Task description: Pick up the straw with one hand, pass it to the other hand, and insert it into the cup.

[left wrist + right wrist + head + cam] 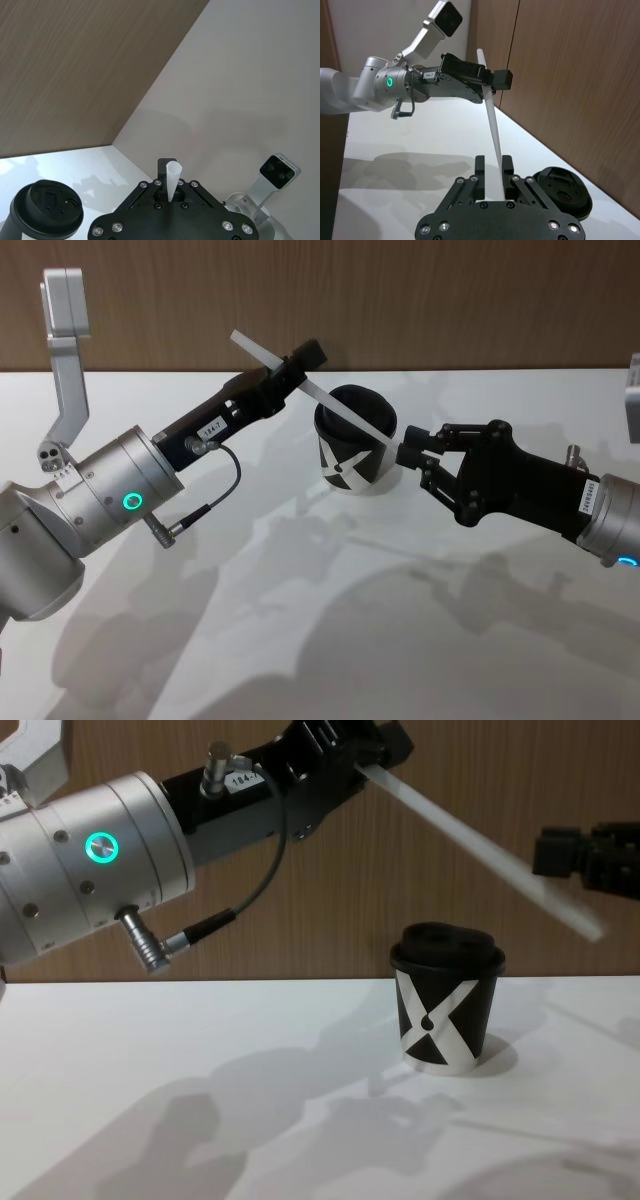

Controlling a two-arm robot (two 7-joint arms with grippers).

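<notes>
The straw hangs in the air on a slant, its high end toward the wooden wall and its low end crossing above the cup without touching it. The left end effector is clamped on the straw near the high end, with a short stub poking out past the fingers. The low end lies inside the right end effector, whose fingers stand parted wider than the straw. In the right wrist view the straw leans on one finger, with a gap to the other. The cup stands upright on the white surface with its domed lid on.

The likeliest trouble is the long free length below the left grip. If the right fingers brush the straw as they back off, it could pivot in the clamp. The tip might then miss the lid's opening, which looks small, or it might nudge the light cup over.

The left arm reaches up and forward from the near left, its end effector angled toward the wall. The right arm comes in from the right edge, roughly level, pointing at the cup's side
</notes>
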